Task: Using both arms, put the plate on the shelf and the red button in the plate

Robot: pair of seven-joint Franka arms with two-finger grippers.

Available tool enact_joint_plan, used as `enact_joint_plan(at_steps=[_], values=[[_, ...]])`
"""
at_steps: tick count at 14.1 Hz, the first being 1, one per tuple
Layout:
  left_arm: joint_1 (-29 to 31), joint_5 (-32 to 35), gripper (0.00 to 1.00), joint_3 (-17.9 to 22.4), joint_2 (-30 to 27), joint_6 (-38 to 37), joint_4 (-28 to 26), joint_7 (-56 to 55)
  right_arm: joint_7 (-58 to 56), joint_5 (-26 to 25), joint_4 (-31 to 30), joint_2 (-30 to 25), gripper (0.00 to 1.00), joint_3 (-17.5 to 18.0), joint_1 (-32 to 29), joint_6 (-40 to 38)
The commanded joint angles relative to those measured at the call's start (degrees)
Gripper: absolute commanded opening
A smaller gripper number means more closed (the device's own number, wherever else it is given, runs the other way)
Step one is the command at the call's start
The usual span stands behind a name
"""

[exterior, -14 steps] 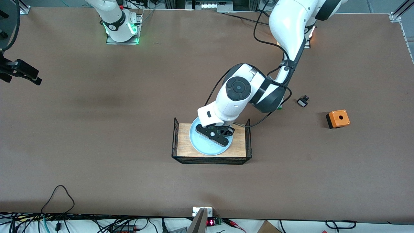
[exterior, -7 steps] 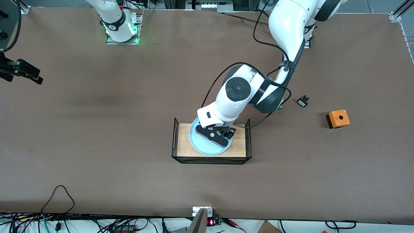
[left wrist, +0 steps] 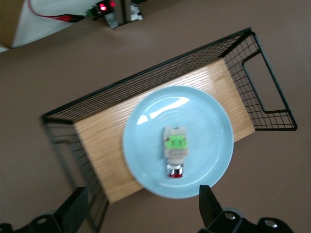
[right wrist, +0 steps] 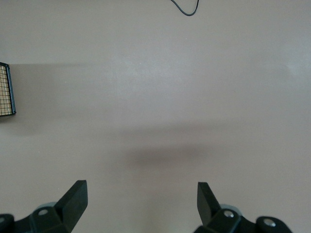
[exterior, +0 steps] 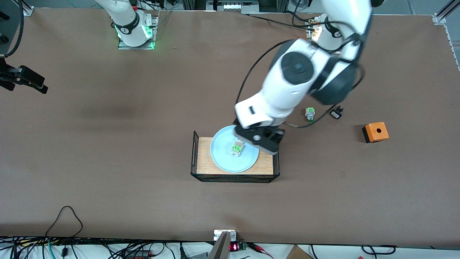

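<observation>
Risen since a second ago, left gripper [exterior: 264,141] hangs over the tray's edge, fingers [left wrist: 73,213] spread wide and empty. Right gripper [exterior: 25,82]: waiting above bare table at the right arm's end, fingers apart. Wire-sided wooden tray [exterior: 201,163]: holds pale-blue plate [exterior: 219,158]. Red button [exterior: 237,148]: lying on the plate. Green-tipped switch block [exterior: 309,113], orange box [exterior: 375,132]: toward the left arm's end.

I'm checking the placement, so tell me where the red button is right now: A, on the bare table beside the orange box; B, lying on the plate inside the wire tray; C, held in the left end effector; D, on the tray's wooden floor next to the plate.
B: the red button lies on the plate inside the wire tray, with the left end effector open above it.
</observation>
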Motion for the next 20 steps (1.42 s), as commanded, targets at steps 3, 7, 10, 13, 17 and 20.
enact_joint_plan(at_steps=[3,7,10,13,17,20], values=[[5.38,0.14,1.00,-0.15,-8.30,-14.44,-1.54,0.38,-1.14,0.86,-0.33,-0.87,1.00,0.43,-0.39,-0.55],[11.18,0.05,1.00,-0.24,-12.69,-26.13,-1.72,0.47,-1.14,0.86,-0.33,-0.87,1.00,0.35,-0.39,-0.81],[15.92,0.14,1.00,-0.15,-17.43,-31.95,-4.34,0.64,-1.22,0.77,-0.33,-0.87,1.00,0.35,-0.48,-1.16],[22.25,-0.03,1.00,-0.33,-24.89,-28.38,-14.96,4.40,-1.22,0.77,-0.33,-0.87,1.00,0.26,-0.48,-1.17],[26.56,0.14,1.00,-0.15,-39.58,-13.25,-39.39,5.91,-1.22,0.86,-0.33,-0.87,1.00,0.26,-0.48,-1.17],[27.89,4.79,1.00,-0.15,-42.84,-9.11,-44.16,5.92,-1.22,0.86,-0.33,-0.87,1.00,0.17,-0.48,-1.17]])
